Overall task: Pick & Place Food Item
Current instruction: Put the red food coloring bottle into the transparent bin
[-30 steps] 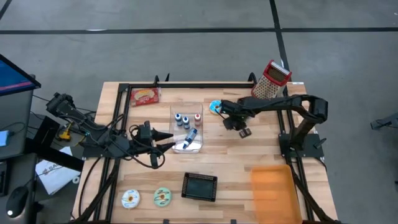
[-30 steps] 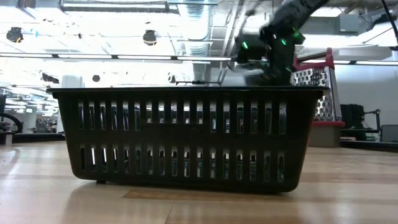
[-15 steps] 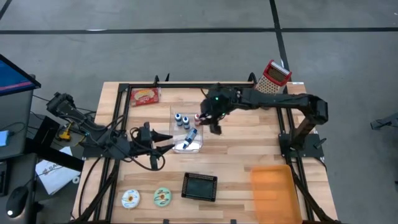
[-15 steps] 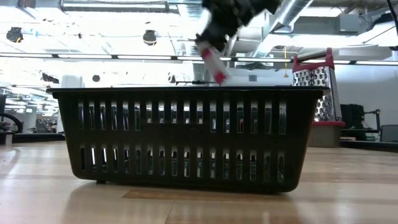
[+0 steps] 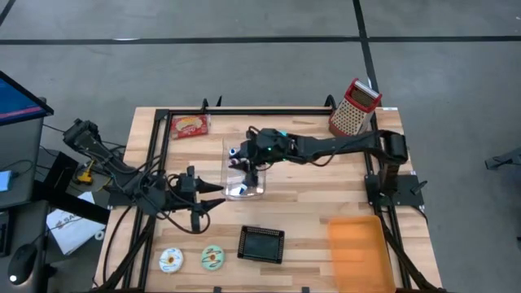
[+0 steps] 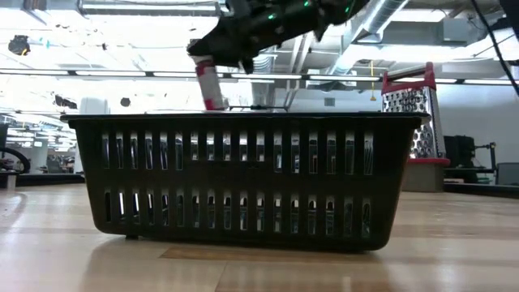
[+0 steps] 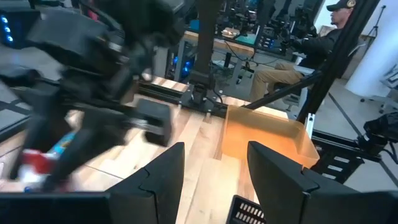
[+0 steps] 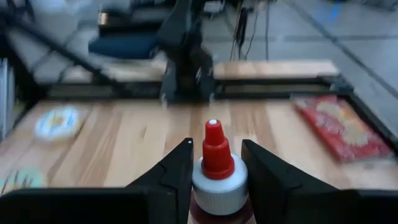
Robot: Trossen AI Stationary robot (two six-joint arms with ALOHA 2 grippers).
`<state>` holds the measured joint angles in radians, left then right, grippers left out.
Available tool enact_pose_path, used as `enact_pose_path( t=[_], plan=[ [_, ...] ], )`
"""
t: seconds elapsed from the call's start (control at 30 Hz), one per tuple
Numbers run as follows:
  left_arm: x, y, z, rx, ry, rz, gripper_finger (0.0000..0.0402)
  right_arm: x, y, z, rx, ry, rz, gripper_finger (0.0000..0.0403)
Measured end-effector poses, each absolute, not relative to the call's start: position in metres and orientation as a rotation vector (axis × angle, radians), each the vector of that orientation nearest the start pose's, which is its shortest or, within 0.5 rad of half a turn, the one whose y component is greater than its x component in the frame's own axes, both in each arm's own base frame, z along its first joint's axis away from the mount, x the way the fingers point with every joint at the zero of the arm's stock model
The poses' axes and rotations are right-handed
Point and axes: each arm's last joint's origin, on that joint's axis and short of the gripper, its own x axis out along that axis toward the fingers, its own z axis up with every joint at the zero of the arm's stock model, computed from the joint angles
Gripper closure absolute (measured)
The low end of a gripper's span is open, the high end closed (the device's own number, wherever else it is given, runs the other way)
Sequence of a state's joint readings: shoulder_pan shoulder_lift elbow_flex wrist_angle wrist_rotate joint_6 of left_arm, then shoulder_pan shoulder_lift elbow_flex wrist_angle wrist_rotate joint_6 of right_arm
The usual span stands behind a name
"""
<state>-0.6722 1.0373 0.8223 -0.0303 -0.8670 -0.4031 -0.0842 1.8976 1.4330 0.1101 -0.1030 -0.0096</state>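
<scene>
- Right gripper [image 8: 214, 171] is clamped on a small red-capped bottle [image 8: 213, 163], held above the clear tray [image 5: 262, 194] mid-worktop [image 5: 309, 203].
- Step in hand, as I judge it: carrying the bottle to the tray; next move calls for lowering and letting go among the other bottles [image 5: 234, 153].
- Left gripper [image 7: 214, 171] waits beside the tray, jaws apart, holding nothing.

Three donuts [image 5: 172, 260], one black basket [image 5: 261, 243], one grater [image 5: 353, 107], one orange tray [image 5: 359, 246].
</scene>
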Motion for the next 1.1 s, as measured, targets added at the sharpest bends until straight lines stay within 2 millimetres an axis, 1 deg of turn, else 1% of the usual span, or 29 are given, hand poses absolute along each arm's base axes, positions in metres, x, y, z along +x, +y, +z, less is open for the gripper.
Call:
enact_pose_path(
  t=[0.13,0.3,0.33,0.4,0.5,0.57,0.7,0.8,0.97,1.1],
  plan=[
    [0.185,-0.122,0.316,-0.251,0.136,0.216,0.023,0.448,-0.044,0.262,0.077,0.252,-0.002,0.0291],
    [0.181,-0.12,0.317,-0.269,0.146,0.219,0.023,0.451,-0.034,0.264,0.068,0.204,0.021,0.029],
    [0.18,-0.119,0.317,-0.28,0.145,0.22,0.023,0.451,-0.032,0.261,0.066,0.192,0.027,0.029],
    [0.178,-0.118,0.318,-0.282,0.148,0.222,0.023,0.447,-0.028,0.248,0.093,0.181,0.033,0.029],
    [0.176,-0.116,0.32,-0.292,0.139,0.22,0.023,0.438,-0.027,0.222,0.158,0.18,0.023,0.029],
    [0.175,-0.115,0.322,-0.301,0.132,0.22,0.023,0.431,-0.027,0.212,0.185,0.125,0.014,0.029],
    [0.174,-0.113,0.323,-0.326,0.125,0.226,0.023,0.41,-0.026,0.204,0.187,0.013,-0.069,0.029],
    [0.174,-0.113,0.323,-0.344,0.124,0.228,0.023,0.393,-0.027,0.198,0.18,-0.038,-0.132,0.029],
    [0.174,-0.113,0.323,-0.354,0.124,0.224,0.023,0.371,-0.025,0.179,0.166,-0.064,-0.218,0.029],
    [0.175,-0.113,0.323,-0.354,0.124,0.228,0.023,0.363,-0.021,0.169,0.176,-0.049,-0.235,0.029]
  ],
)
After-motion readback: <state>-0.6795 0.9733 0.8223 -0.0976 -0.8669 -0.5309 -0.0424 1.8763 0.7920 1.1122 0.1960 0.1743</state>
